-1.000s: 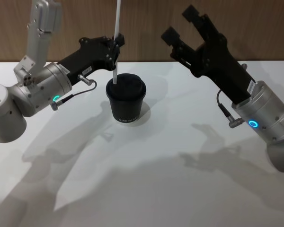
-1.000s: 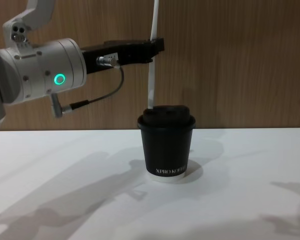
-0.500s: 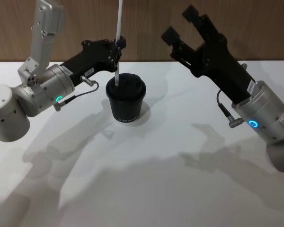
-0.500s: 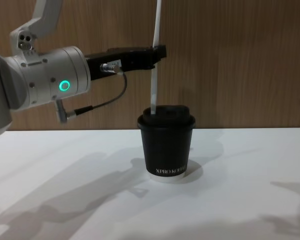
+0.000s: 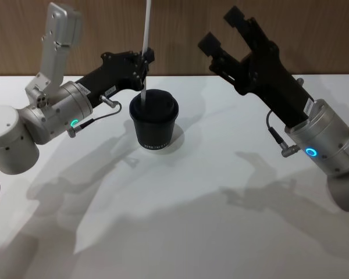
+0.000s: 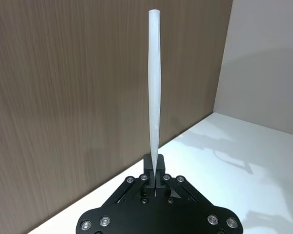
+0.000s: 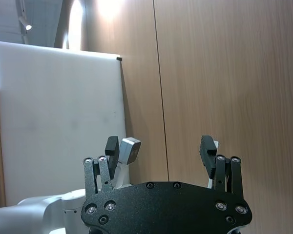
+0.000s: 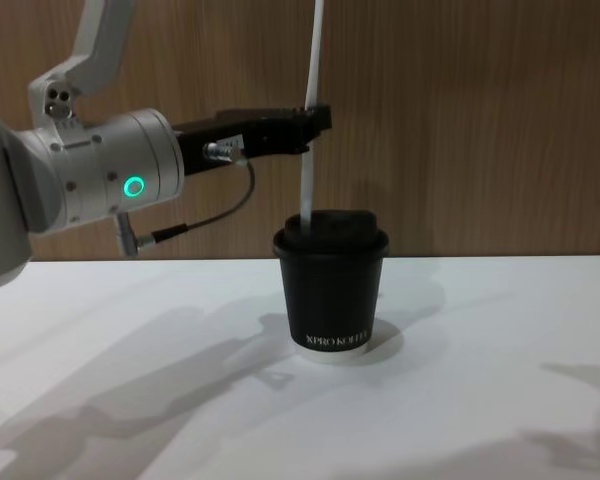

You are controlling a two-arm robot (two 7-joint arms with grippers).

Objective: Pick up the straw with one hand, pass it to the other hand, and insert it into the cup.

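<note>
Toward the back edge of the white tabletop [image 5: 221,232], a little left of its middle, stands the cup [image 5: 154,122], upright with its domed lid on. Our left gripper [image 5: 144,58] is clamped on the straw [image 5: 146,40], which it holds nearly upright above the cup's left side; the lower tip sits at the lid's rim [image 8: 306,222], and we cannot tell whether it has found the opening. Our right gripper [image 5: 224,32] hangs in the air over the back right of the tabletop, well apart from the cup, jaws spread and holding nothing.

As we judge it, the step in hand is the insertion. To do it well we should keep the straw vertical, center its tip over the lid's hole before pressing, and descend slowly: a thin tube like this will likely bend or skid across the dome, and a sideways push could tip the light cup.
</note>
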